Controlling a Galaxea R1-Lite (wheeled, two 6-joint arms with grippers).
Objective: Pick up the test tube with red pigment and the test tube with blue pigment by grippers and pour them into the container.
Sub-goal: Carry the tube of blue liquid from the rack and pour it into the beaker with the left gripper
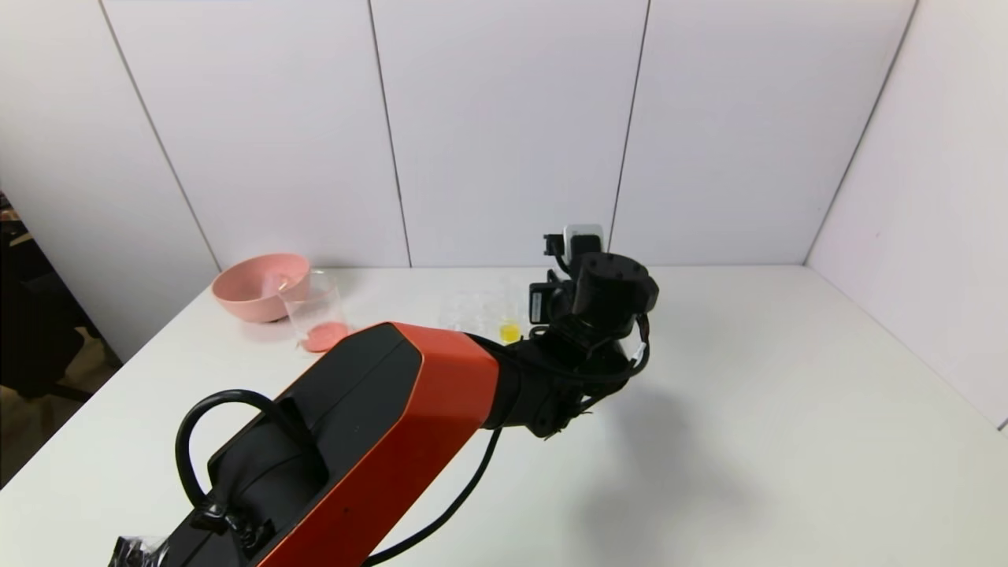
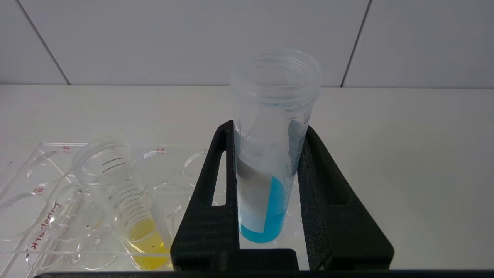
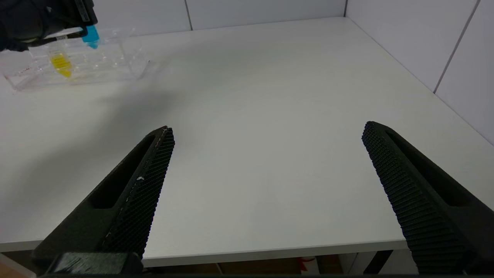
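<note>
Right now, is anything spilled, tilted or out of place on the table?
No spill shows. The yellow-liquid tube leans askew in the clear rack. The left gripper is shut on the blue-pigment tube, held upright. The beaker by the pink bowl holds reddish liquid. The right gripper hangs open.

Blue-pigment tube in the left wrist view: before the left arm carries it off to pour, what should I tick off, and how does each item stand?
1. Grip: left gripper shut on the test tube with blue pigment, fingers on both sides. Ok.
2. Tube upright, mouth up, blue liquid at its bottom. Ok.
3. Tube clear of the rack: bottom shows between the fingers in the left wrist view; it seems lifted in the right wrist view. Cannot tell.
4. Yellow-liquid tube leans in the rack beside the fingers, apart from them. Ok.
5. Beaker stands by the pink bowl, with reddish liquid at its bottom. Ok.
6. Right gripper open, over bare table, away from the rack. Ok.
</note>
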